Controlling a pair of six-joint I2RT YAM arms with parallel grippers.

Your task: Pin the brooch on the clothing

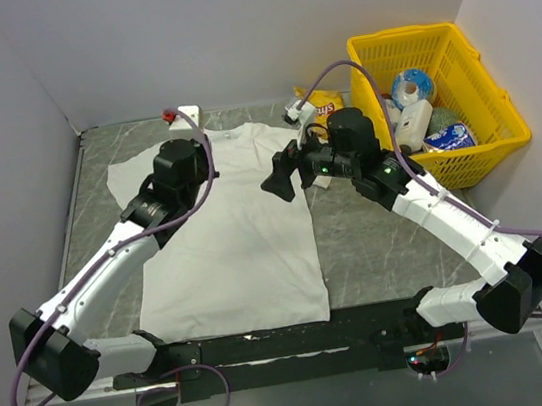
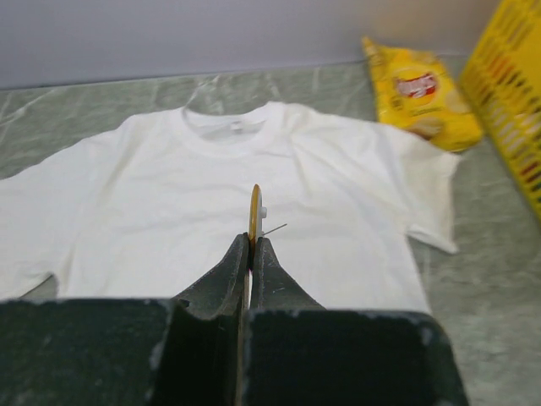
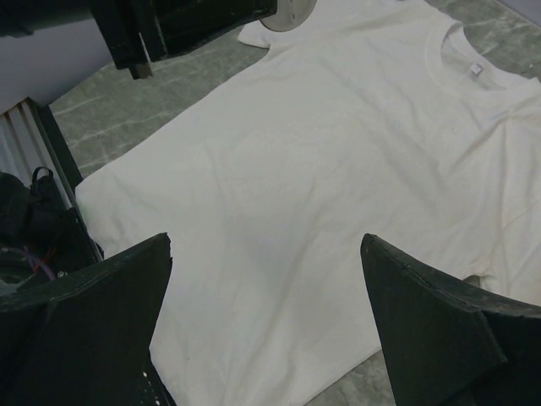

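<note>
Edgewise, the brooch sits pinched in the closed left end effector over the shirt, the right end effector open; so thin a grip may let it twist or slip on pressing.

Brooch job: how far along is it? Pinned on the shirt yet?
Not yet. Done: the shirt lies spread flat, and the brooch is picked up. In hand: the left end effector pinches the brooch over the shirt, pin sticking out; the right end effector hangs open. To do: pushing the pin through the cloth.
</note>
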